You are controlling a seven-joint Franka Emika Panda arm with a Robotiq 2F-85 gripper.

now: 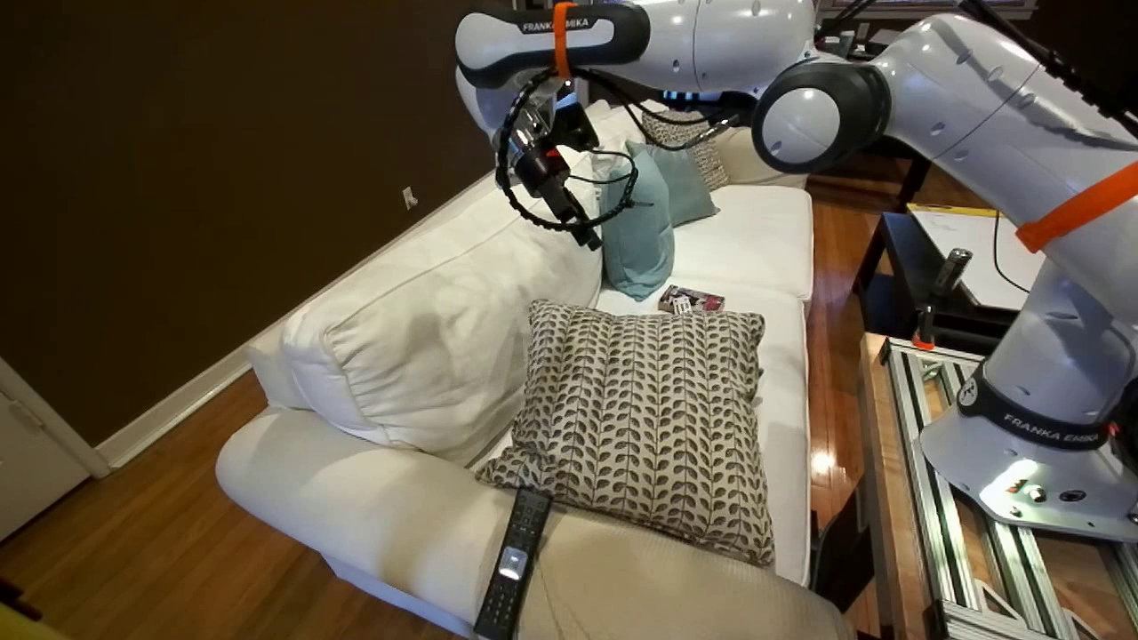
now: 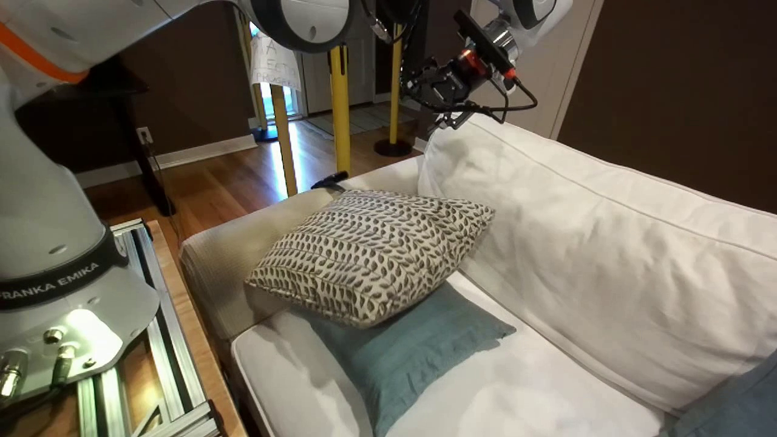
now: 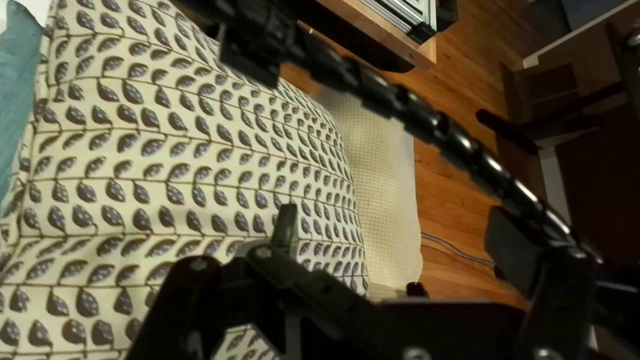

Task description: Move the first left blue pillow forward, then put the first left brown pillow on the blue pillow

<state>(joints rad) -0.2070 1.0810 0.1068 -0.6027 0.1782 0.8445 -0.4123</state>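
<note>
One brown pillow (image 2: 376, 252), leaf print: tilted, lying atop blue pillow (image 2: 419, 358), one side against armrest (image 1: 338, 489). Blue pillow, plain: on seat cushion (image 2: 297, 376), partly covered. One gripper (image 3: 395, 227), black: fingers spread apart, raised, clear of brown pillow. One remote (image 1: 514, 564), black: on armrest, at brown pillow edge. Two teal pillows (image 1: 636, 258): propped farther along sofa (image 2: 607, 200). One small printed item (image 1: 693, 300): near teal pillows.
</note>
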